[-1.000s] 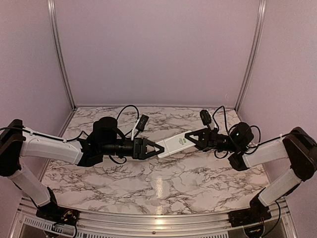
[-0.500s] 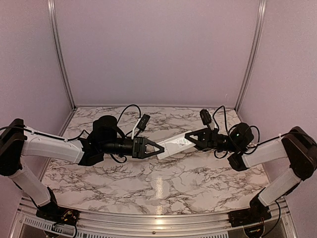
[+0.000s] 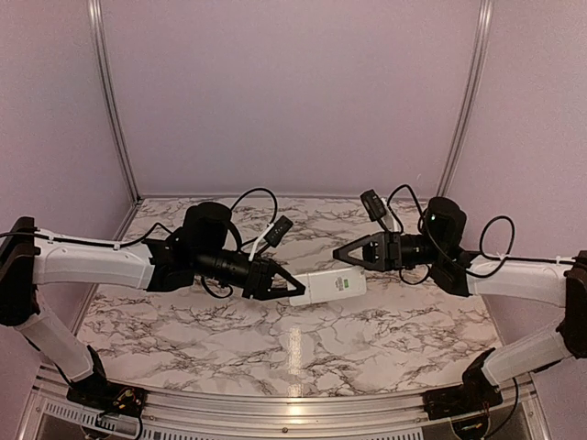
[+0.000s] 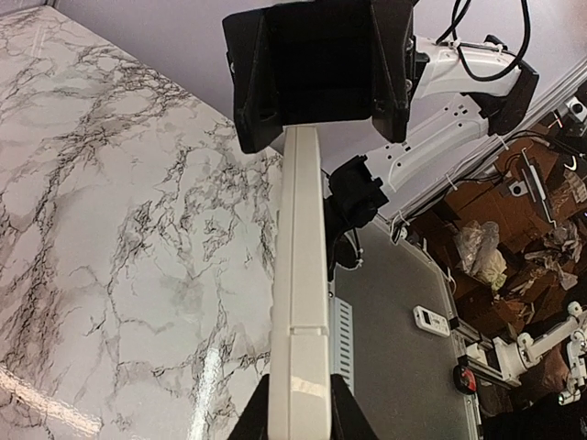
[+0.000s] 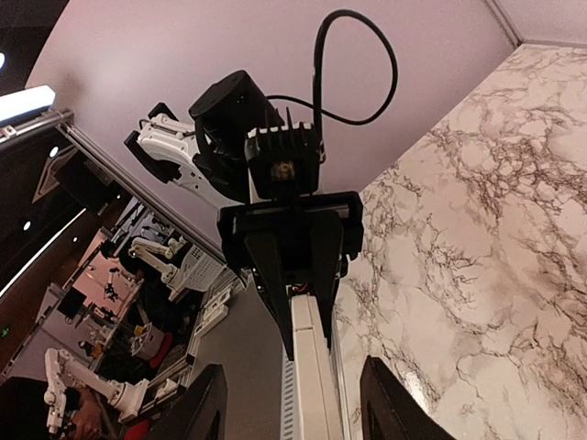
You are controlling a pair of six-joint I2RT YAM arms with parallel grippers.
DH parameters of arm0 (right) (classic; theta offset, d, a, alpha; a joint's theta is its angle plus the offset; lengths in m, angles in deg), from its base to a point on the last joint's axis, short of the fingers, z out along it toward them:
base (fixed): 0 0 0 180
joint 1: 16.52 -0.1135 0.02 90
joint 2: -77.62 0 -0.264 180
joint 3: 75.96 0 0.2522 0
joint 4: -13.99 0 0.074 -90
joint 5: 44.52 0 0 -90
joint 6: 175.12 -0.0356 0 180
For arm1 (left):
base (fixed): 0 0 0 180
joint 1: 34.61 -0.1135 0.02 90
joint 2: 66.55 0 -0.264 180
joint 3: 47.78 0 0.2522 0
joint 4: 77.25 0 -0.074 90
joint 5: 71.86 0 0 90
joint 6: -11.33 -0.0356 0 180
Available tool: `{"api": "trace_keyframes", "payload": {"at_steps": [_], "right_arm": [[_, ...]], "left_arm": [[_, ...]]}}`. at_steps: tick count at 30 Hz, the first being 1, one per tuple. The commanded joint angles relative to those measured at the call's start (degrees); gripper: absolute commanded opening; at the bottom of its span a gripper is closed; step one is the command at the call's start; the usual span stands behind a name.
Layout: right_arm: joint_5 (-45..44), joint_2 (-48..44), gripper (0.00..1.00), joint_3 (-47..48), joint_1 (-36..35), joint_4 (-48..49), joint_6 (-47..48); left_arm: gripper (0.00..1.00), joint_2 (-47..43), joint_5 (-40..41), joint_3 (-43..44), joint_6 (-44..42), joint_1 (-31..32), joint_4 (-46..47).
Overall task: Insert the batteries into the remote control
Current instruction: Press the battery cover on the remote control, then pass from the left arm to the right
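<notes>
The remote (image 3: 328,285) is showing as a small white bar, back up to the top camera, with a greenish printed label (image 3: 344,283) towards its right end. From the left wrist it is reading edge-on, a thin white slab with a seam line crossing it partway along. It is hanging roughly level over the middle of the marble table (image 3: 229,339), its long axis running left to right, and it looks to be held clear of the surface.

The left pincer (image 3: 294,290) is clamping the remote's left end, its dark fingers (image 4: 347,417) pressing on either side of the white body. The rest of the remote is sticking out to the right.

The right pincer (image 3: 341,256) is standing wide apart and gripping nothing. In the top view it is sitting just far of the remote's right end. In its own wrist view its fingers (image 5: 206,408) are flanking the remote's tip with a gap on each side, touching neither.

The left arm (image 3: 92,266) is reaching in from the left, forearm stretched nearly level and wrist dipping slightly towards the centre. The right arm (image 3: 514,280) is coming in low from the right, its pincer pointing left, so the two pincers are facing each other nose to nose.
</notes>
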Motion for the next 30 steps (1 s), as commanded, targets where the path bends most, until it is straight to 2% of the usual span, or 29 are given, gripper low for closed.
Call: {"api": "trace_keyframes", "payload": {"at_steps": [1,8,12,15,16,19,21,30], "right_arm": [[2.92,-0.61,0.46,3.65,-2.14,-22.02,15.28],[1.17,0.58,0.44,5.78,-7.33,-31.4,22.82],[0.96,0.77,0.35,5.92,-8.56,-33.6,24.58],[1.3,0.85,0.26,5.95,-9.14,-33.81,24.61],[1.49,0.98,0.27,5.95,-9.39,-33.94,24.78],[1.44,1.05,0.41,6.0,-9.56,-35.13,25.49],[1.72,0.72,0.44,5.96,-9.71,-35.33,25.49],[2.07,5.79,0.37,9.31,-14.92,-38.97,28.66]], "left_arm": [[0.01,-1.45,-3.87,3.52,-7.13,-0.15,-8.27],[0.0,0.24,-6.69,7.56,-12.0,-0.14,-16.4],[0.0,0.08,-7.65,8.15,-14.52,-0.19,-20.96],[0.0,1.35,-8.07,10.6,-19.22,-0.15,-28.19],[0.0,1.96,-8.25,11.57,-20.98,-0.16,-30.85],[0.0,2.44,-8.76,12.79,-24.21,-0.11,-36.24],[0.0,2.02,-8.47,12.95,-25.75,-0.19,-38.57],[0.0,2.56,-9.37,14.56,-28.63,0.26,-41.67]]}}
